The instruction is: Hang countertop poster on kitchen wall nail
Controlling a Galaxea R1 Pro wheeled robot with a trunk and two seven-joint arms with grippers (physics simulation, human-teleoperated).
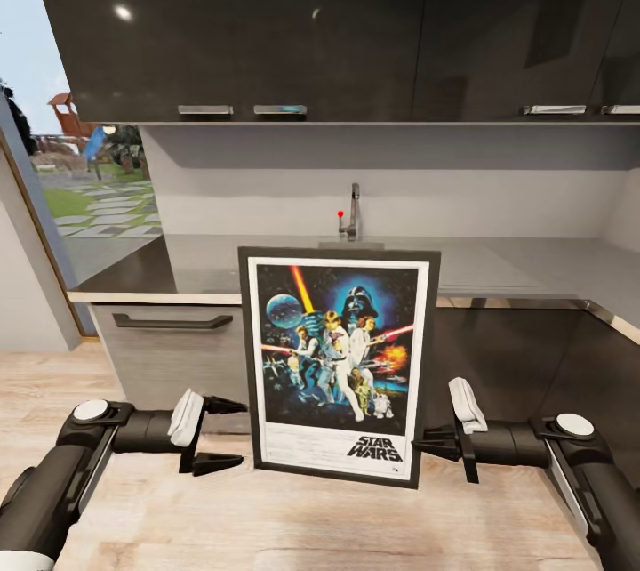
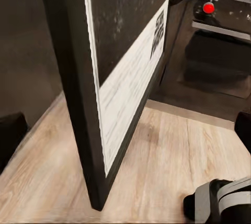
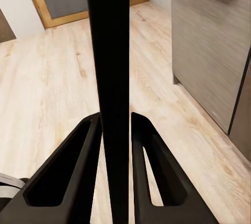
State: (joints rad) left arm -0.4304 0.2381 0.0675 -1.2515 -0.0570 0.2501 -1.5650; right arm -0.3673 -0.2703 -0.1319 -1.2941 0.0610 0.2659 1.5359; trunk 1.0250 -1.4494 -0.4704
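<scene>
Two arms in the head view, one each side of the poster (image 1: pixel 338 365). Poster is upright, slightly tilted, off the kitchen countertop (image 1: pixel 498 264) and in front of the dark lower cabinets (image 1: pixel 524 357), above the wood floor (image 1: pixel 293 526). Right gripper (image 1: pixel 425 445) sits at the frame's lower right edge, fingers on the frame. Left gripper (image 1: pixel 219 434) is just beside the lower left edge, jaws spread, not touching the frame. Behind: faucet (image 1: pixel 353 212) at the back of the counter, glossy black upper cabinets (image 1: pixel 338 20), drawer front with a dark handle (image 1: pixel 172 321) at left, window to a garden (image 1: pixel 84 188) far left.

Left wrist view: poster (image 2: pixel 125 72) seen at a steep angle, black frame edge and white border near the camera, logo strip visible. One dark fingertip (image 2: pixel 10 130) at the frame's side with a gap to the frame; the other (image 2: pixel 243 127) well off on the front side. Wood floor (image 2: pixel 172 150) below, right arm's body (image 2: pixel 219 203) in the corner.

Right wrist view: poster's black frame edge (image 3: pixel 108 77) runs straight between the two fingers (image 3: pixel 70 177). Jaws pinched on it, both pads against the frame. Floor (image 3: pixel 47 88) and grey drawer front (image 3: pixel 209 51) beyond.
</scene>
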